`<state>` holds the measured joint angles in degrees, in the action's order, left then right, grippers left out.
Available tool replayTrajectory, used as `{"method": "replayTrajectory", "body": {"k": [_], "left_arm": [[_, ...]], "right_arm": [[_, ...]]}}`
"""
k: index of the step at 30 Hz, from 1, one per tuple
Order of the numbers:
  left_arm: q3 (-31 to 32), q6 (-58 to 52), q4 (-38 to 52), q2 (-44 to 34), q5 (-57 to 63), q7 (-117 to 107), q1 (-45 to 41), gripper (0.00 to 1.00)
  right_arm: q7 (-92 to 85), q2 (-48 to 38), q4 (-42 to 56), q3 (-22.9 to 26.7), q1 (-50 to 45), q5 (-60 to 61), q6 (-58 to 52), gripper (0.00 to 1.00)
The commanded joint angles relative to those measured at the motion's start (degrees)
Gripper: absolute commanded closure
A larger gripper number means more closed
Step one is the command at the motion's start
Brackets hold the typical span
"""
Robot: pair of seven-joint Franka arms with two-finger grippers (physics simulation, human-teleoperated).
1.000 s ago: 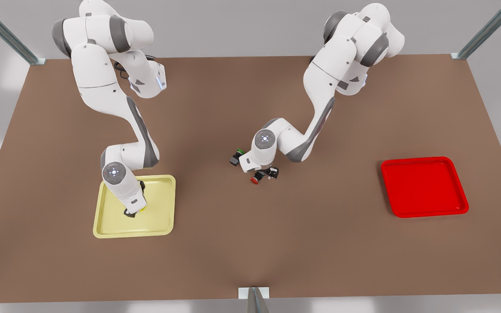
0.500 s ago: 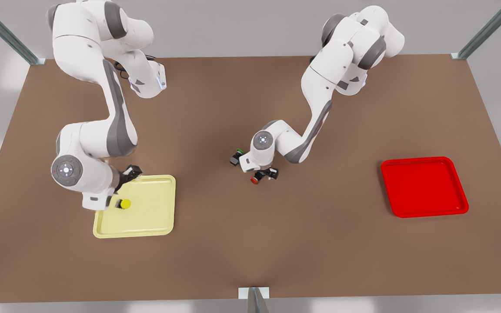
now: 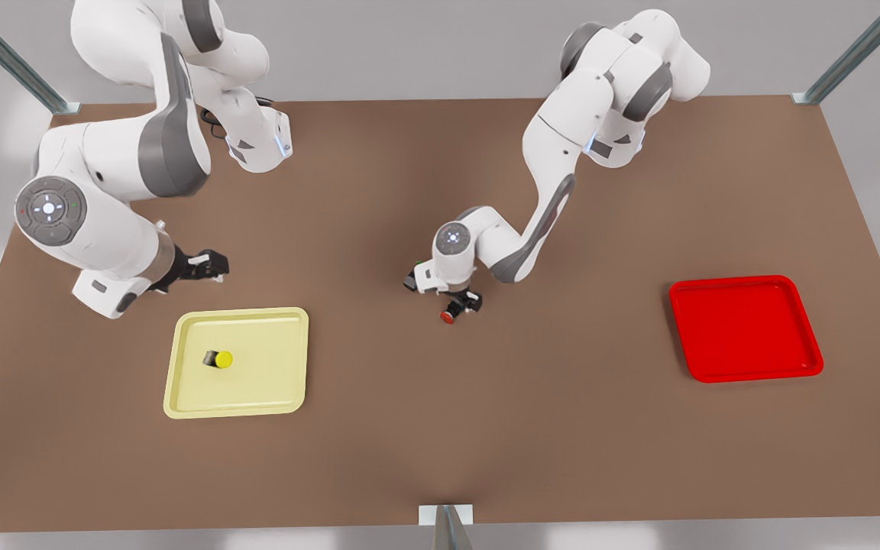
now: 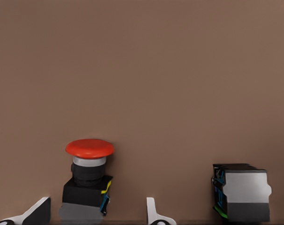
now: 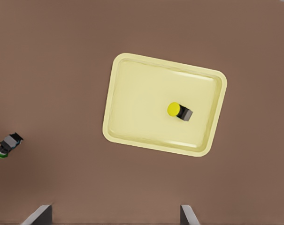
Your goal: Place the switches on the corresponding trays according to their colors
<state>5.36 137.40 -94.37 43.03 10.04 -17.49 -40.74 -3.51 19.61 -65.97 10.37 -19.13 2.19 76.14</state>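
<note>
At the front view's left, the right gripper [image 3: 215,269] hangs above the brown desk [image 3: 440,428], off the far edge of the yellow tray [image 3: 180,401] and clear of it. Its jaws stand wide with nothing between them; in the right wrist view its two fingertips [image 5: 38,215] sit far apart over bare desk. The yellow tray lies flat near the desk's left edge in the front view. The yellow switch [image 3: 219,359] lies tipped on its side inside this tray, left of the tray's middle, its yellow cap pointing toward the front view's right and its dark body beside it. The right wrist view shows the same switch [image 5: 179,111] resting on the tray floor [image 5: 142,108], apart from every rim.

Near the desk's middle, the left gripper [image 3: 461,300] is down low at the red switch [image 3: 449,314]. In the left wrist view the red switch [image 4: 88,180] stands between the two fingers [image 4: 153,215], and the jaws are spread wider than its dark body, with a gap on each side. The green switch [image 4: 240,192] lies on the desk just beside them, outside the fingers; in the right wrist view its green cap [image 5: 0,152] shows.

Toward the desk's right edge in the front view, the red tray [image 3: 745,328] lies flat, well apart from the red switch.
</note>
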Motion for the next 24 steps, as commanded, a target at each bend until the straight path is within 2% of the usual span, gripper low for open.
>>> {"method": "replayTrajectory", "body": {"k": [1,4,24], "left_arm": [[0.00,0.23,-0.19,-0.05,0.16,0.00,0.05,0.02],[-0.09,2.43,-3.19,-0.66,0.16,0.18,0.31,0.01],[0.00,3.40,-0.73,1.27,2.80,4.83,0.05,0.01]], "right_arm": [[0.00,-0.01,-0.04,0.00,0.06,0.01,-0.02,0.00],[0.00,0.17,-0.30,-0.09,0.06,0.01,-0.20,0.00],[0.08,1.22,-0.65,-0.27,0.41,-1.05,-1.43,0.00]]}}
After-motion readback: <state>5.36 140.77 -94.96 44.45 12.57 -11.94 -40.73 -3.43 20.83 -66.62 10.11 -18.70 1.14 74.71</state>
